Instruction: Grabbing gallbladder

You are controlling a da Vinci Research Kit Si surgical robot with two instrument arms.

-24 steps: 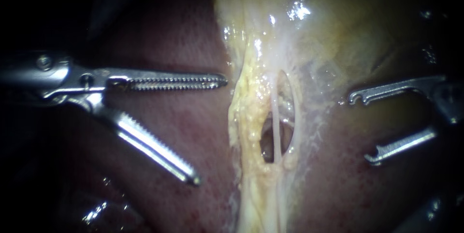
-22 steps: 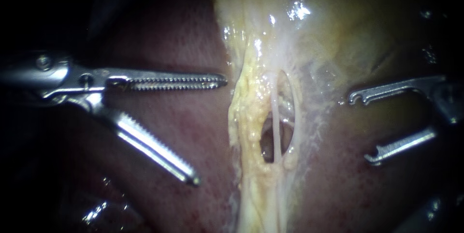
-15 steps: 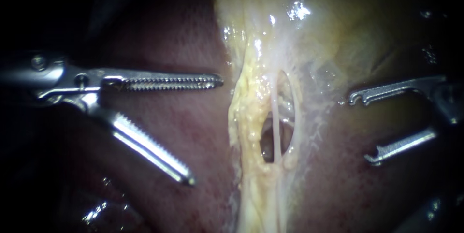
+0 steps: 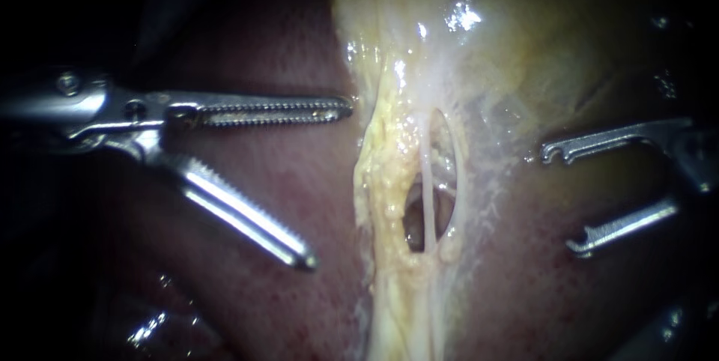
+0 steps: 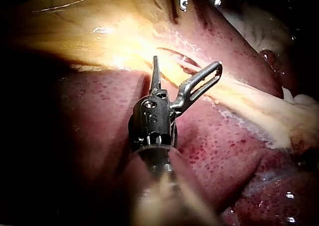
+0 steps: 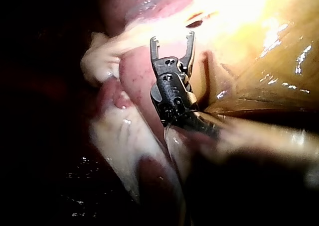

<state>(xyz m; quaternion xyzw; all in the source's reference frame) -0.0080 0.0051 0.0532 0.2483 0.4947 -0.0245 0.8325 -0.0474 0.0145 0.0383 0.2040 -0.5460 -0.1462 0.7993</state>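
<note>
- While hovering over dark red liver (image 4: 247, 308), reaches in from the left edge: left instrument (image 4: 330, 185), toothed jaws spread wide, gripping nothing.
- Points its upper jaw level toward the yellow fatty edge of the tissue in the middle, tip just beside it; angles its lower jaw down across the liver.
- Hangs down the middle from the upper edge: gallbladder (image 4: 517, 39), pale yellow and glistening, narrowing below into a fatty strip with an oval window crossed by a thin pale strand (image 4: 427, 181).
- Enters from the right edge: right instrument (image 4: 560, 200), two thin hook-tipped jaws held apart and empty, near the strip's right margin.
- Seen from the left wrist: left instrument (image 5: 187, 62) splayed over liver, gallbladder (image 5: 75, 27) ahead of it.
- Seen from the right wrist: right instrument (image 6: 172, 37) parted, close to bright yellow tissue.
</note>
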